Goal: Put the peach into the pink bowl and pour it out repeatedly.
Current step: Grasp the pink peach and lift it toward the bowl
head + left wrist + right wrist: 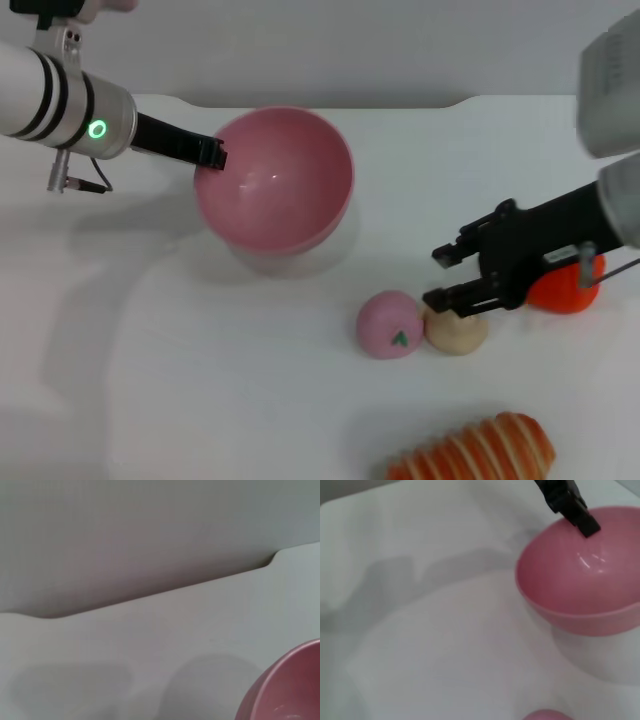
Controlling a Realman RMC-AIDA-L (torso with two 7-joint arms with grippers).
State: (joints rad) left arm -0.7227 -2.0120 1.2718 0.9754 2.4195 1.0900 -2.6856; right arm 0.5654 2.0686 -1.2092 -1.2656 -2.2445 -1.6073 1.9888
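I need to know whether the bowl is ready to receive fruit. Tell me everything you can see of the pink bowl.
The round, deep, glossy pink plastic bowl is plain and unmarked, with light glinting on its smooth inner wall. It is empty and tipped, its opening facing the front of the white table, apparently raised, with a shadow beneath. The left pincer grips its rim on the robot's left side. Nothing else touches it; the small soft-pink peach with a green stem lies apart, nearer the front.
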